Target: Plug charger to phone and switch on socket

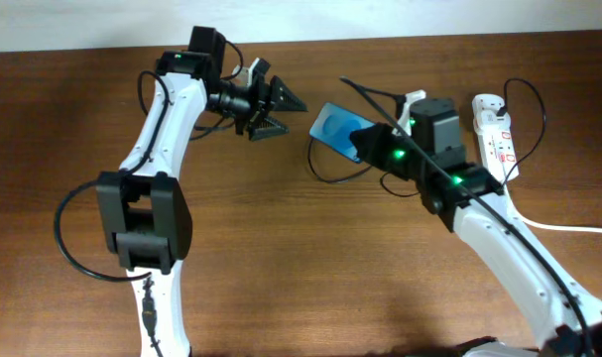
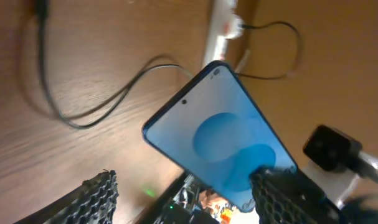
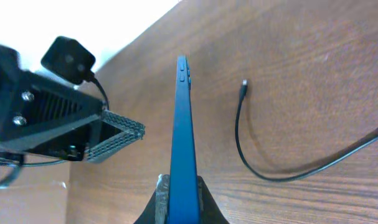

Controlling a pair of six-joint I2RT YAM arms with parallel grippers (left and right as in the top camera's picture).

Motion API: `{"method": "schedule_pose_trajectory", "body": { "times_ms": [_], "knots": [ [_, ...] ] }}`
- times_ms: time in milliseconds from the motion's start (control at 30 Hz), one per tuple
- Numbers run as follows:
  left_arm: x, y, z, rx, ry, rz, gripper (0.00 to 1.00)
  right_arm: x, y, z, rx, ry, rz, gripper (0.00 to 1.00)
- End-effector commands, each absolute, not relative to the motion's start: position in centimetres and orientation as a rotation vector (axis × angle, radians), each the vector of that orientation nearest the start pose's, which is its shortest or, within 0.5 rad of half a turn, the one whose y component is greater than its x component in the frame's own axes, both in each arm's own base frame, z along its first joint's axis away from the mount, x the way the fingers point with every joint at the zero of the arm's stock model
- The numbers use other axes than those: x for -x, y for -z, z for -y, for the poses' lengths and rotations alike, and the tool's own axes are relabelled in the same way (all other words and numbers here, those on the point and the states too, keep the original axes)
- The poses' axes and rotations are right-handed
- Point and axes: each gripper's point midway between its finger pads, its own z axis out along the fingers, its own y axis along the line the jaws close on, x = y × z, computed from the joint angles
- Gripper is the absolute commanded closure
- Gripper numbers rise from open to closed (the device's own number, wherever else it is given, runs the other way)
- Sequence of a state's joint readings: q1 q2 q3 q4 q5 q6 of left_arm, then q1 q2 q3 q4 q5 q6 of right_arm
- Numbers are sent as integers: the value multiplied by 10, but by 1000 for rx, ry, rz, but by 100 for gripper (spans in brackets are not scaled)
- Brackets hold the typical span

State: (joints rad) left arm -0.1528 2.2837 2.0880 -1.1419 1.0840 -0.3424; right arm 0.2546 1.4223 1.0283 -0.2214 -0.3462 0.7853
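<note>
- Slippage is the first hazard: the right gripper (image 3: 182,188) pinches the phone (image 3: 182,118) near one end only. A sideways push from a plug could swing the phone in that narrow hold.
- Access is the second. In the left wrist view the screen's camera dot sits at the phone's free end, toward the upper left. The charging port is therefore probably at the clamped end, where the fingers may crowd it.
- The charger (image 3: 238,134) lies loose on the table (image 1: 281,248), right of centre in the right wrist view. Its connector tip (image 3: 244,83) lies apart from the phone and nothing holds it. A thin cable like this could slide away from a pinch, or drag its loop against the right arm.
- The socket (image 1: 496,134) lies at the upper right of the overhead frame, beyond the right arm. I cannot tell how its switches are set.
- The right gripper is clamped on the phone, a finger on each face, with the phone held in the air, screen up.
- The left gripper (image 1: 273,107), upper centre in the overhead view, has its fingers spread wide. It holds and touches nothing, and it points at the phone's blue screen.
</note>
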Motion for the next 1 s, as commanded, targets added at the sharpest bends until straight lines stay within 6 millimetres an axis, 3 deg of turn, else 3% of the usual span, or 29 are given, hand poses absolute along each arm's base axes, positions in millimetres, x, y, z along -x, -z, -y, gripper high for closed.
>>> {"method": "schedule_pose_trajectory", "body": {
  "times_ms": [0,233,333,433,633,967],
  "knots": [
    [-446,-209,232,-197,1909,-2480,21,-398,-241,-148,-410,-961,-2151,96],
    [-443,-249,236,-345,2152,-2209,20,-423,-284,-137,-727,-1165,-1904,96],
    [-444,-249,236,-340,2155,-2212,20,-428,-281,-132,-933,-1226,-1846,96],
    [-444,-249,236,-326,2160,-2221,19,-434,-271,-140,-1085,-1285,-1813,96],
    [-455,-242,237,-230,2108,-2312,18,-443,-285,-169,-991,-1356,-1747,96],
    [-481,-241,239,-9,2066,-2402,19,-448,-266,-200,-1010,-1375,-1762,96]
  ]
}}
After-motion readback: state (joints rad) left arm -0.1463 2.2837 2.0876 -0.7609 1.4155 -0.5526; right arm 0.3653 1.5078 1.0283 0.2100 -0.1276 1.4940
